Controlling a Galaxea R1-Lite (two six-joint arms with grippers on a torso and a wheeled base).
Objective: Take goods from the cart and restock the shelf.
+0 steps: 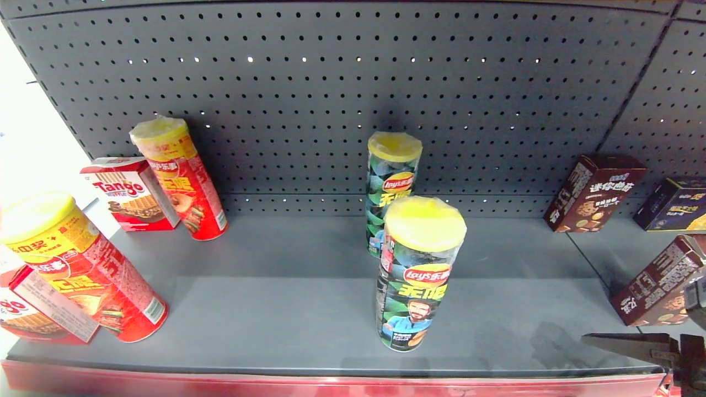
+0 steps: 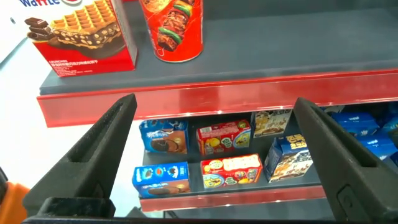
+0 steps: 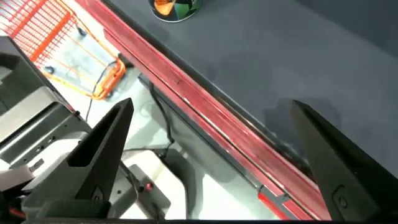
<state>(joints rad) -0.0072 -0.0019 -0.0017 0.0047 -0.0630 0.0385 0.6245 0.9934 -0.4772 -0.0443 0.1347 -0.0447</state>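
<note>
Two green chip cans with yellow lids stand upright mid-shelf, one at the front (image 1: 419,275) and one behind it (image 1: 394,187) by the pegboard. My right gripper (image 3: 217,162) is open and empty, hovering over the shelf's red front edge (image 3: 205,99). The front green can's base (image 3: 177,7) lies well beyond it. One of its fingers (image 1: 629,344) shows low at the shelf's front right corner. My left gripper (image 2: 211,155) is open and empty too, held in front of the red shelf edge (image 2: 217,96), below a red can (image 2: 174,31) and a waffle box (image 2: 81,34).
At shelf left stand two red cans (image 1: 179,176) (image 1: 83,264) and wafer boxes (image 1: 129,193) (image 1: 33,314). Brown cookie boxes (image 1: 593,193) (image 1: 653,281) and a dark blue box (image 1: 675,204) stand at right. The orange cart (image 3: 68,50) is on the floor. Small boxes (image 2: 224,137) fill the lower shelf.
</note>
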